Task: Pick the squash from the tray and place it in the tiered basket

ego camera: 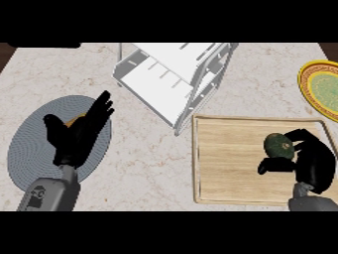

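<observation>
**Right hand open round squash on tray, left hand resting open**

Left side of the pale speckled marble worktop (pixel 149 168): a round grey woven placemat (pixel 32 134) near the left edge. The left hand (pixel 76 131) shows over it, fingers straight and spread, pointing up and away, holding nothing. A small orange-yellow bit (pixel 76 119) peeks out beside the palm; can't tell what it is, mostly hidden by the hand.

Middle, toward the far edge: the white wire-and-panel tiered basket (pixel 173 74), seen from above, tilted look, its lower corner reaching just beside the tray's far-left corner. Nothing visible inside it.

Right side: a flat rectangular light-wood tray (pixel 226 168) with a raised rim, near the front-right corner of the worktop. The small round dark green squash (pixel 277 145) sits on the tray, right of its middle, faint paler mottling on the skin. The right hand (pixel 310 161) is still open round it from the right, thumb below and fingers arched over the top; the squash's right side is in view beside the fingers. Can't tell whether the squash is lifted or touching the wood.

Far right edge: a round plate with yellow rim and green patterned centre (pixel 331 89), cut off by the view's edge, well apart from the tray.
</observation>
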